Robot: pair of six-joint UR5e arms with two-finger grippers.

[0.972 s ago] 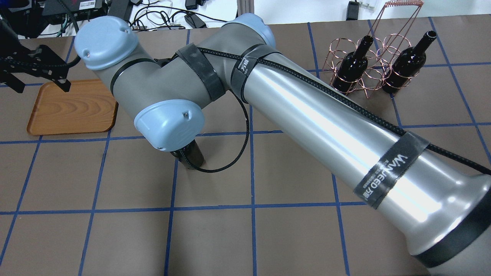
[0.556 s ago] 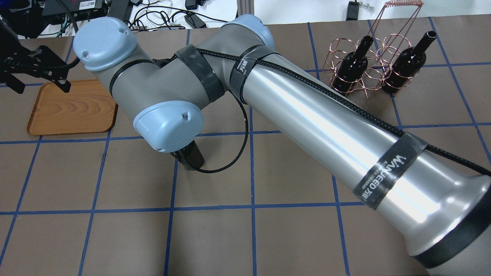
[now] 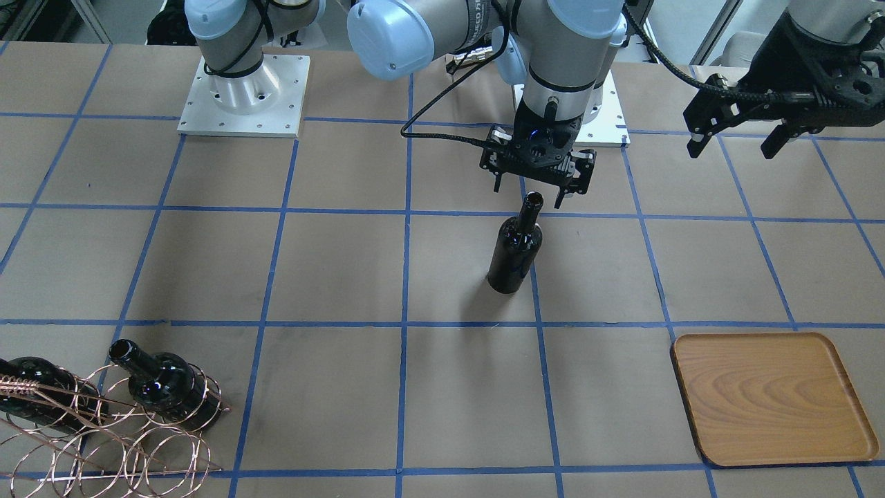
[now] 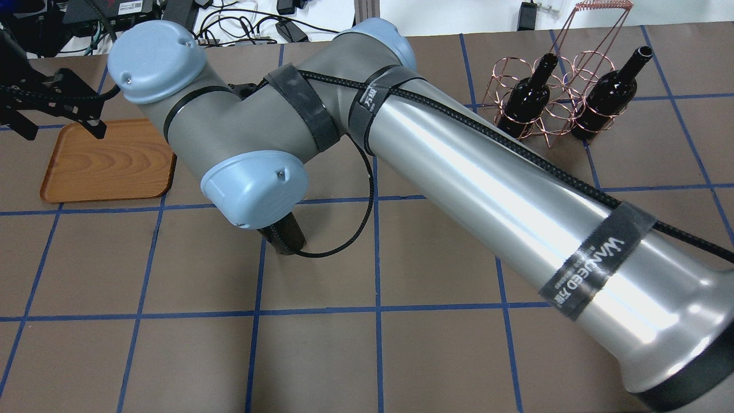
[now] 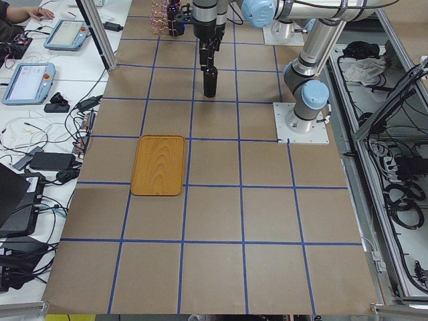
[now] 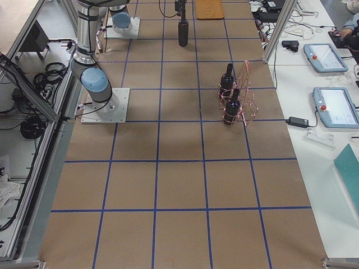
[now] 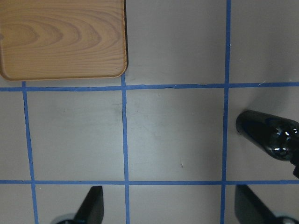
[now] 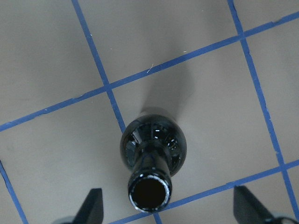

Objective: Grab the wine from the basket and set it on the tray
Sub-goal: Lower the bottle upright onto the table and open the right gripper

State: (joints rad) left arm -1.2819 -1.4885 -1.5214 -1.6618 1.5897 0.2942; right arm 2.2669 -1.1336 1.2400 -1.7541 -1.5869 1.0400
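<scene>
One wine bottle (image 3: 515, 245) stands upright on the brown table, apart from the basket; it also shows in the right wrist view (image 8: 152, 149) and partly under the arm in the overhead view (image 4: 289, 232). My right gripper (image 3: 527, 196) is open just over its mouth, fingers (image 8: 93, 207) wide on either side and not touching. The copper wire basket (image 3: 104, 429) (image 4: 545, 97) holds two more bottles (image 4: 524, 97) (image 4: 608, 92). The wooden tray (image 3: 767, 398) (image 4: 109, 163) has nothing on it. My left gripper (image 3: 731, 149) (image 4: 63, 131) hangs open and empty above the table near the tray.
The right arm's big upper link (image 4: 487, 189) spans the middle of the overhead view and hides the table under it. Cables and devices (image 4: 172, 17) lie beyond the far edge. A bench with tablets (image 5: 30, 80) runs along one side of the table.
The right arm has shifted only slightly. The standing bottle, the left gripper and the tray have stayed in place.
</scene>
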